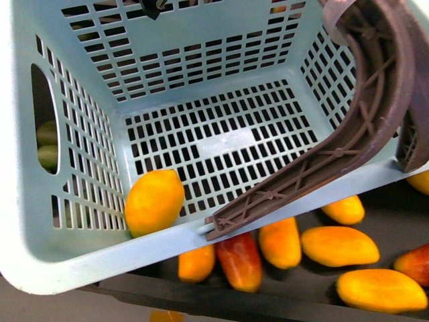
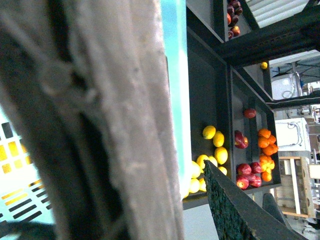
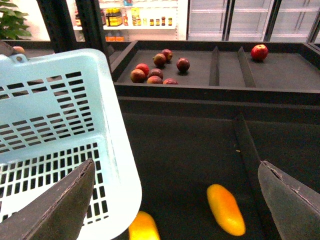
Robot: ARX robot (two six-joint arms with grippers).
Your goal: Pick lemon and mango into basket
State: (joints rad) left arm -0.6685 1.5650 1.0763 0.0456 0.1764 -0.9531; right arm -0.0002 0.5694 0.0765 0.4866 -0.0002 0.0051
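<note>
Lemon lies in the basket, so half done; reddish mango, probably the one wanted, lies on the shelf outside; right gripper spread wide, empty; left gripper unreadable behind the handle

The basket is pale turquoise, its walls and floor patterned with rows of dark slots; its handle is ribbed brown. The lemon is yellow-orange. The mango is red fading to orange. Beyond the right hand, whose fingers are dark grey, dark red apples dot a black shelf.
</note>
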